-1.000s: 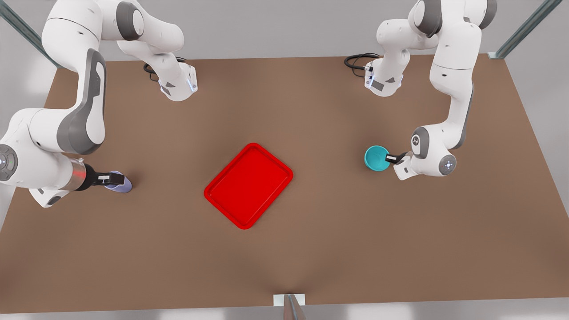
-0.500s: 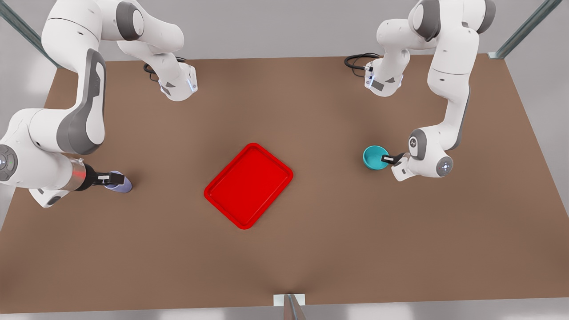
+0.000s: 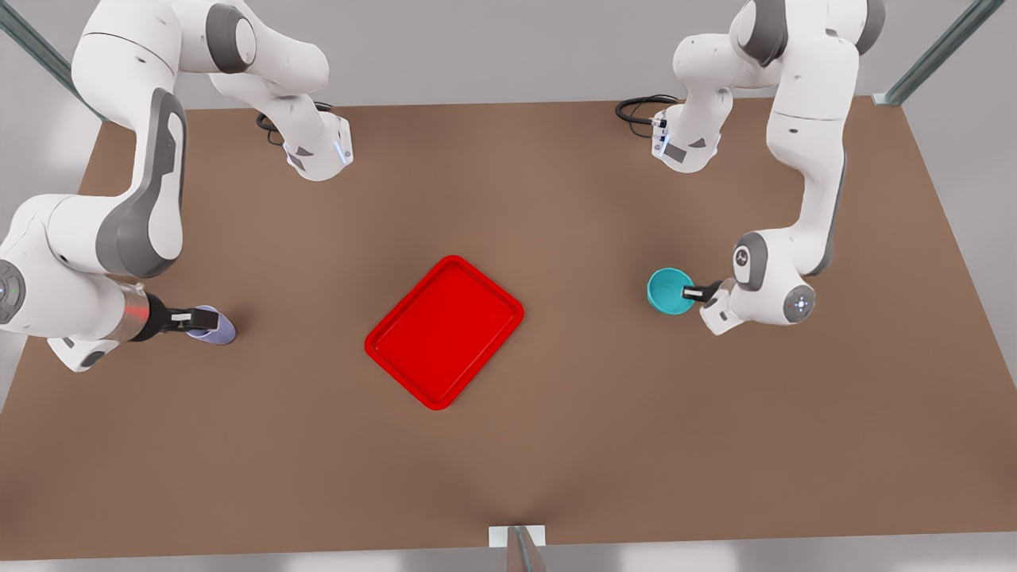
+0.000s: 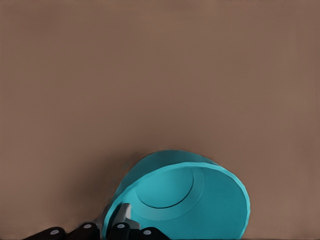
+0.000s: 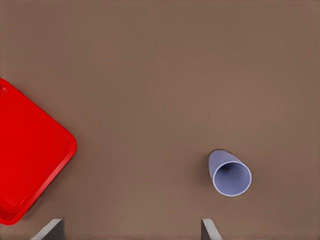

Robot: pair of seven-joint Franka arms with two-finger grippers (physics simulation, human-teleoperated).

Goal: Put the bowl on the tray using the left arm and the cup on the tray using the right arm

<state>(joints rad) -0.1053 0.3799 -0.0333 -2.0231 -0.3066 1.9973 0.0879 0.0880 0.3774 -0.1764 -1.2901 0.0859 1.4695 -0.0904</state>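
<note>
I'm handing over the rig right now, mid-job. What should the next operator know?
Left tool: shut on the rim of the bowl, on the front view's right, apart from the tray.
Right tool: open, over the cup on the front view's left, not gripping it.
Done: bowl gripped.
Left: carry bowl to tray; grip cup and carry it to tray.

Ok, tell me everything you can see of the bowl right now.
The bowl is small, round and turquoise, smooth like plastic, with a plain rim and a flat circular floor inside; it is empty. It sits to the front view's right of the tray, well apart from it. The left gripper grips its rim, one of the fingers inside the wall. Whether it is lifted off the table I cannot tell.
</note>
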